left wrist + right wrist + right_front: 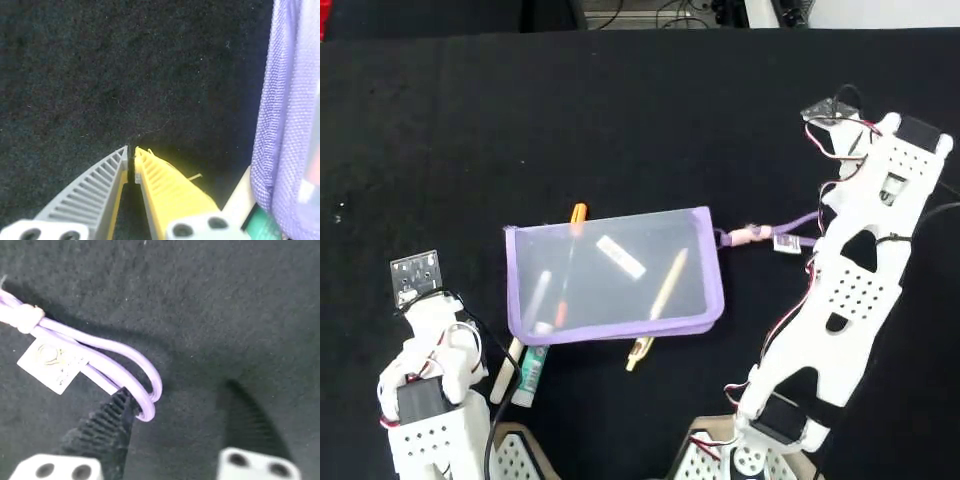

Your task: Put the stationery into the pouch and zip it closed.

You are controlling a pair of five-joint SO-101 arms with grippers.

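Pouch [610, 275], translucent with purple edging, lies between the two grippers, and pens show through its wall. The left gripper [131, 155] hangs empty with its jaws together, just beside the pouch's corner. A wooden stick [506, 370] and a green-and-white tube [531, 372] lie nearest it. The pouch's purple wrist loop [145, 385] ends at one fingertip of the right gripper [177, 395], whose jaws stand apart.

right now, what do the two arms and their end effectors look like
The left arm and right arm are white printed shells with rows of small holes, black servo motors and thin red, white and black cables. The left end effector has one grey and one yellow ribbed finger. The right end effector has black fingers, one visibly ribbed.
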